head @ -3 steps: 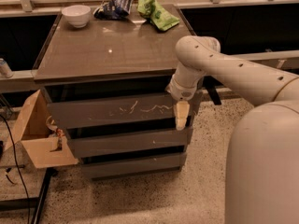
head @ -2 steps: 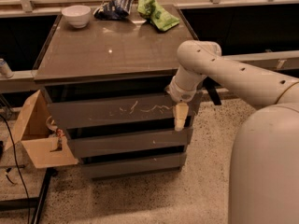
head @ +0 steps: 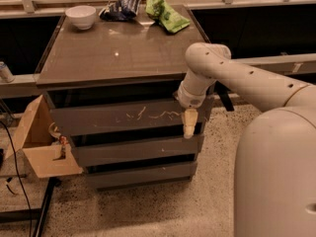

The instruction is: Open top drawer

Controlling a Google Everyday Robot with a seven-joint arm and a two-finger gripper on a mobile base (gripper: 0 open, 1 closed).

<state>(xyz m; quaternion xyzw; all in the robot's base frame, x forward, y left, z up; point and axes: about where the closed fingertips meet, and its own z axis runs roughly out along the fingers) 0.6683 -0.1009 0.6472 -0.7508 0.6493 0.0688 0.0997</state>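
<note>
Camera view, looking down on a grey-brown three-drawer cabinet point(head: 118, 53) on a speckled stone floor point(head: 148, 209).

The top drawer point(head: 113, 117) is a wide grey-brown handleless front with white scratch marks across its middle. It sits directly under the cabinet top, with a dark gap between them. Its front looks roughly in line with the two shorter grey drawers below, the middle drawer point(head: 133, 149) and the bottom drawer point(head: 138, 174), so it does not look pulled out.

The white perforated robot arm point(head: 247, 78) comes in from the right and bends down at the cabinet's front right corner. The cream-tipped gripper point(head: 189, 128) points downward against the right end of the top drawer front, its tip near that drawer's lower edge, right of the scratches. Cannot tell how far the gripper is open or whether it grips anything. Contact with the panel is also unclear. The robot's big white rounded body point(head: 276, 172) fills the lower right.

On the cabinet's back edge are a white ceramic bowl point(head: 80, 16) at the left, a dark blue crumpled snack bag point(head: 120, 8) in the middle and a green crumpled snack bag point(head: 167, 15) at the right. All three are well apart from the gripper.

Left of the cabinet an open brown cardboard box point(head: 42, 144) sits just beside the drawers. A black cable point(head: 15, 164) runs down past it.
</note>
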